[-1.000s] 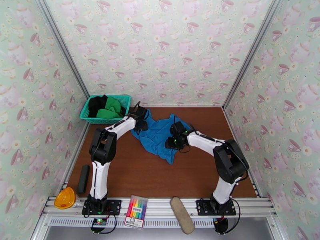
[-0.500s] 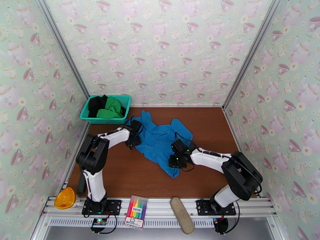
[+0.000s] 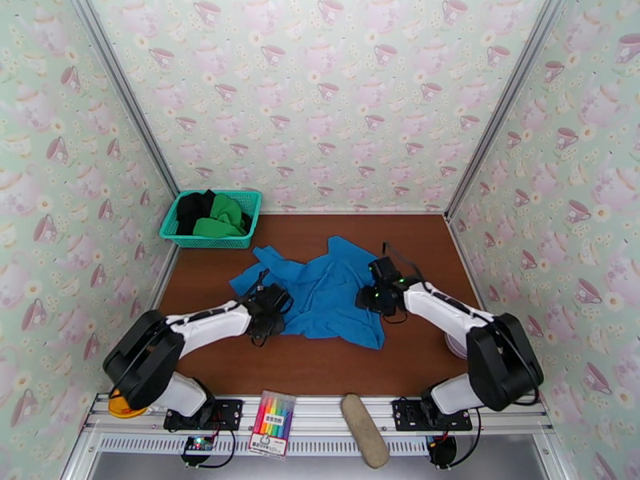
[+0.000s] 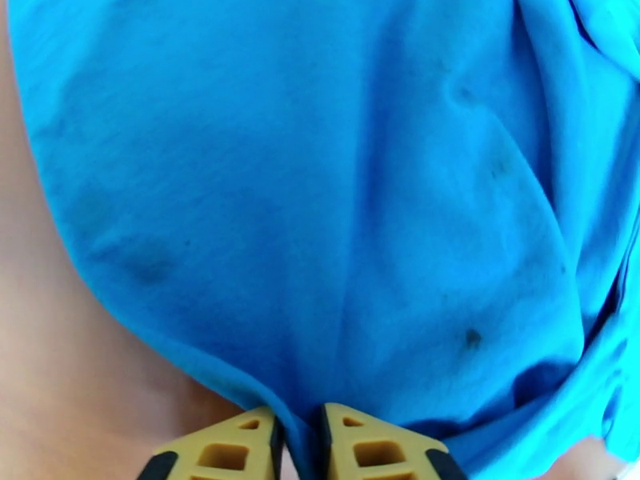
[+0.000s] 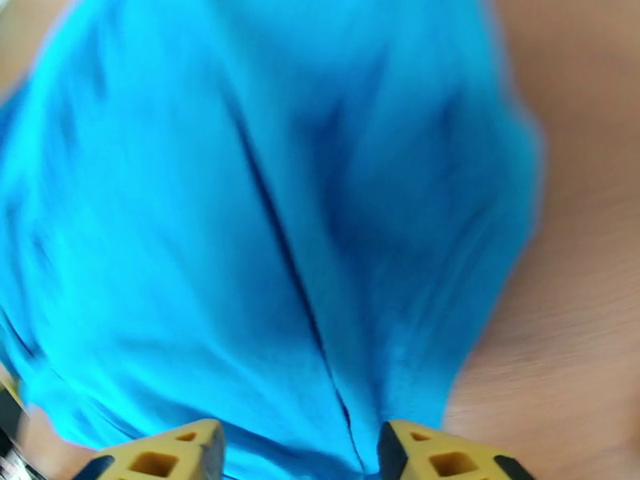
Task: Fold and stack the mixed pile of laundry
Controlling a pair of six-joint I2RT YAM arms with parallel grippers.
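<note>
Centrally, the bright blue cloth garment [image 3: 324,286] lies spread and wrinkled on the brown wooden counter [image 3: 320,370], between the two arms. The left tool [image 3: 268,312] sits low at the garment's near-left edge. In the left wrist view its yellow fingertips [image 4: 228,450] are almost together, with a fold of the blue cloth [image 4: 320,194] pinched between them. The right tool [image 3: 378,294] rests at the garment's right edge. In the right wrist view its fingers [image 5: 432,458] stand apart with blue cloth [image 5: 264,234] filling the gap, but the view is blurred and a firm grip cannot be told.

The teal plastic mesh basket [image 3: 210,240] stands in the far-left corner, very close to the blue garment. It holds the green cloth garment [image 3: 220,219] and, on its left, the black cloth garment [image 3: 192,208].

On the near rail lie a pack of coloured markers [image 3: 273,424] and a tan oblong pad [image 3: 364,430]. Bare counter lies open along the near edge, at the far right and along the far wall.
</note>
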